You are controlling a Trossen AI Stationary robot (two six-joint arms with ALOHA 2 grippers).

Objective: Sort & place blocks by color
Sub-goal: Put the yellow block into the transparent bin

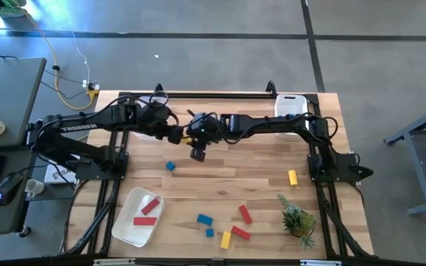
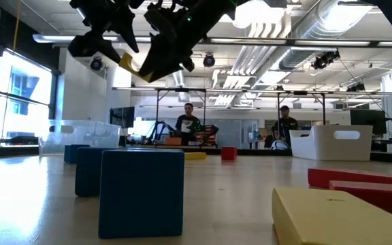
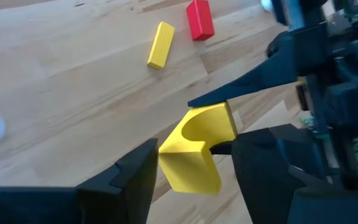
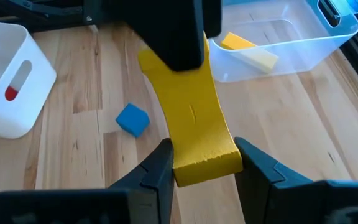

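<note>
the high view looks straight down on the whole table (image 1: 220, 166). the low view sits at table-top height, very near a blue block (image 2: 141, 192), facing the room. both wrist views look close past their own fingers and share the yellow arched block (image 3: 196, 149) held mid-air.

1. Arched block (image 4: 194, 124): yellow, plain.
2. Cube (image 1: 170, 166), centre-left: blue.
3. Tray (image 1: 128, 222), lower left: white, holding red bars (image 1: 149, 210).
4. Plant (image 1: 298, 220), lower right: green.
5. Tabletop (image 1: 257, 166): pale wood grain.
</note>
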